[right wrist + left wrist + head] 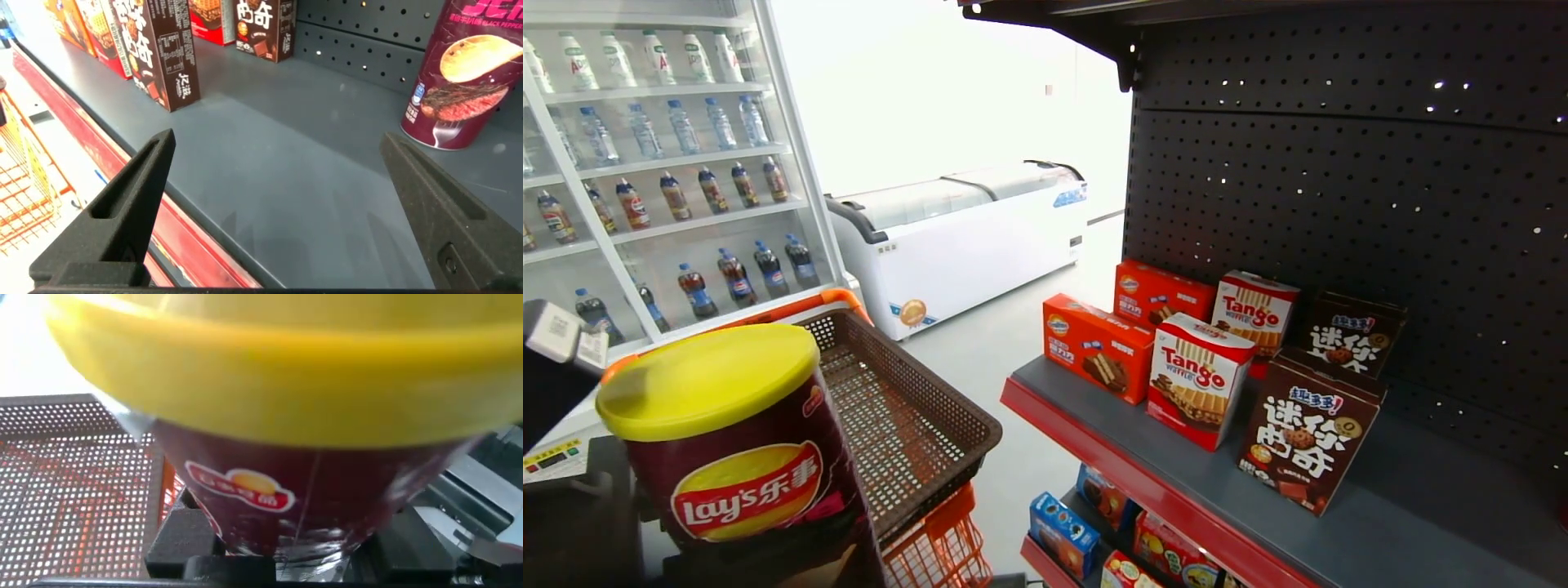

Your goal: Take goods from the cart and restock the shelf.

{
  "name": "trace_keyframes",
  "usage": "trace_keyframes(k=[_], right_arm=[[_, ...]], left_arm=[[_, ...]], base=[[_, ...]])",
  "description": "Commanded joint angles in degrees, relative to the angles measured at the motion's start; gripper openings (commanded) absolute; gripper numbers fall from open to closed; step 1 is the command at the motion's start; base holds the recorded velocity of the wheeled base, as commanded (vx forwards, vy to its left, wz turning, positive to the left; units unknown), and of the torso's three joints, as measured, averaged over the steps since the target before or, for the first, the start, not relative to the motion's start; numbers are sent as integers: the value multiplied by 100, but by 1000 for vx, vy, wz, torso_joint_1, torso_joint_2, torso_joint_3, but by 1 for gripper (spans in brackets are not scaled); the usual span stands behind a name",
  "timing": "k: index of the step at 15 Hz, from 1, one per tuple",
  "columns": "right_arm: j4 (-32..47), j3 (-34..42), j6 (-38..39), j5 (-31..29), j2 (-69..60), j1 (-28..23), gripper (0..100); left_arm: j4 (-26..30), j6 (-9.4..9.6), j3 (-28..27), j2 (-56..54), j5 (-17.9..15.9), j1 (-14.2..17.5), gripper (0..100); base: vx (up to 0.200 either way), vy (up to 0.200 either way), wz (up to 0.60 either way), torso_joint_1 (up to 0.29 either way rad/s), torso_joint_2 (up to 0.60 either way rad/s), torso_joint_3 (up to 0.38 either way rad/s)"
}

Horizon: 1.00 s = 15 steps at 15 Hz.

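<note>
A maroon chips canister (739,457) with a yellow lid is held upright at the lower left of the head view, over the near corner of the brown cart basket (915,425). My left gripper (302,547) is shut on the canister's lower body, with a black finger (184,539) on either side. Open and holding nothing, my right gripper (278,204) hovers over a bare stretch of the grey shelf board (310,163). A second, purple chips can (458,73) stands on that board by the pegboard back.
On the red-edged shelf (1143,482) stand orange boxes (1098,347), wafer boxes (1199,380) and brown cookie boxes (1307,437). The shelf below (1094,531) holds more packs. A drinks fridge (670,180) and a white chest freezer (964,237) stand behind the cart.
</note>
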Motion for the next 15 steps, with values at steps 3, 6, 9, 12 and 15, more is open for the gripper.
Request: trace_keyframes(k=[3, 6, 9, 12, 15], right_arm=[[3, -6, -3, 0, 0, 4, 100], [-5, 3, -3, 0, 0, 4, 100], [-5, 3, -3, 0, 0, 4, 100], [-5, 3, -3, 0, 0, 4, 100], [-5, 3, -3, 0, 0, 4, 100]], left_arm=[[-310, 19, -398, 949, 0, 83, 0], [-934, 19, -583, 1590, -17, 232, 0], [-1330, 28, -732, 2056, -35, 312, 0], [-1321, 28, -873, 2144, -61, 294, 0], [-1321, 28, -873, 2100, -61, 268, 0]], base=[[0, 0, 0, 0, 0, 0], [0, 0, 0, 0, 0, 0], [0, 0, 0, 0, 0, 0], [0, 0, 0, 0, 0, 0], [0, 0, -200, 1, 2, -1]])
